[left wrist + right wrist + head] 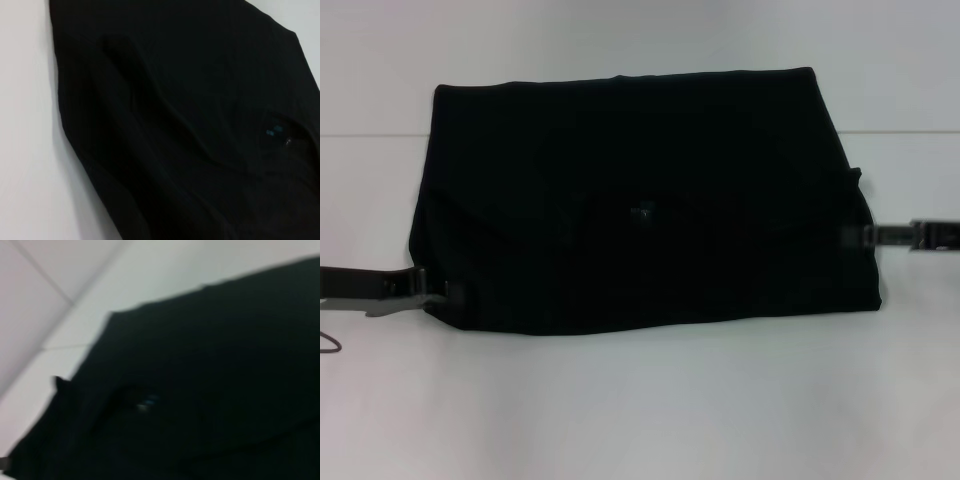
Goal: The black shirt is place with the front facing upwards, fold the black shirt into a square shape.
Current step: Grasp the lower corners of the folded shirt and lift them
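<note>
You see the black shirt (640, 200) folded into a wide rectangle mid-tabletop (640, 400), long axis L-to-R, w/ left gripper (432, 293) and right gripper (858, 236) at opposite short edges; can't tell their grip.

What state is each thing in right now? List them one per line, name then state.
black shirt: folded into a wide block, flat on the white surface, no lettering showing.
blue neck label: showing near the shirt's middle.
left gripper: low at the shirt's near left corner, reaching in from the side.
right gripper: at the shirt's right edge, reaching in from the side.
white surface: flat, bearing the shirt.
</note>
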Robot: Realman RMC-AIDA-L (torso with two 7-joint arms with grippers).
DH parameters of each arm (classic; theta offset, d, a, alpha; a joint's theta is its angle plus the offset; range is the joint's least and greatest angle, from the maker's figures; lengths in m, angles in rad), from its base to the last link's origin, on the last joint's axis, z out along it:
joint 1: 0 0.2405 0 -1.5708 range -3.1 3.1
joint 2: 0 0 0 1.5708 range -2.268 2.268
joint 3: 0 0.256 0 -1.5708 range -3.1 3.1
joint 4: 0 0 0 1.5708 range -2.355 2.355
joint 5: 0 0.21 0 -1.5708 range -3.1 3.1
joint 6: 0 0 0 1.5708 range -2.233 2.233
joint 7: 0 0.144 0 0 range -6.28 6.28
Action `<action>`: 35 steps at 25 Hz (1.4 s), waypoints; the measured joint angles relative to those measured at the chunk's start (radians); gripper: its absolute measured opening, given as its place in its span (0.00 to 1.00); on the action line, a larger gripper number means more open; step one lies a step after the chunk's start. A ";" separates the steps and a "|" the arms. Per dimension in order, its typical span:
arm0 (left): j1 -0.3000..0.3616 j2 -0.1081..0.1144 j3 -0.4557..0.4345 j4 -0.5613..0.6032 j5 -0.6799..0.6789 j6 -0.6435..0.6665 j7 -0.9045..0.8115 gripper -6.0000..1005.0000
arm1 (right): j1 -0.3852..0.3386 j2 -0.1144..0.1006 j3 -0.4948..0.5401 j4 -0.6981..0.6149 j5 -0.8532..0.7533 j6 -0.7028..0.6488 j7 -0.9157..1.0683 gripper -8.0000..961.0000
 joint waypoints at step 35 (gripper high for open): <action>-0.006 0.004 -0.031 -0.003 -0.004 0.041 0.022 0.05 | 0.180 0.005 -0.113 0.112 -0.330 0.138 0.294 0.70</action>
